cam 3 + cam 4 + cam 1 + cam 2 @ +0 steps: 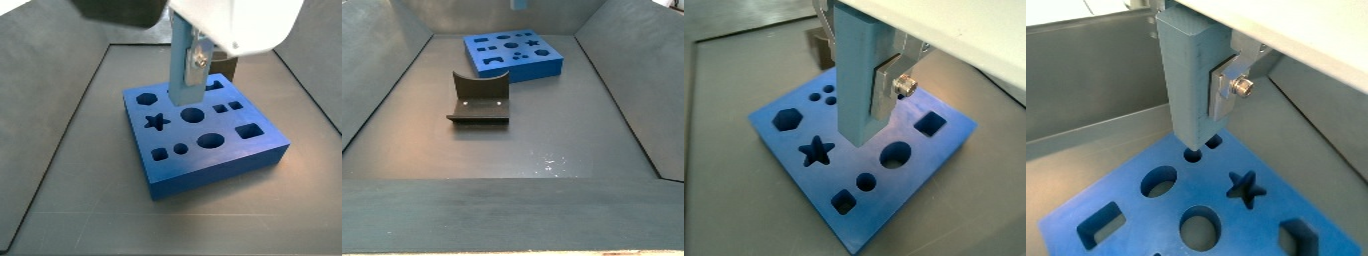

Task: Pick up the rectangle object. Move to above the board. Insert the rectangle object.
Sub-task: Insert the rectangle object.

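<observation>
The rectangle object point(862, 70) is a tall light-blue block, and my gripper point(858, 88) is shut on it, holding it upright. One silver finger point(885, 90) presses its side; the other finger is hidden behind it. In both wrist views the block point(1186, 80) hangs over the board point(820, 180), a thick blue slab with a star, circles and square holes. In a side view the block's lower end point(181, 100) hovers well above the board point(221, 172), near its far half. My gripper point(189, 62) is apart from the board point(1153, 210).
The dark fixture point(478, 100) stands on the grey floor, a little away from the board point(529, 68). Sloping grey walls point(382, 90) close in the floor on all sides.
</observation>
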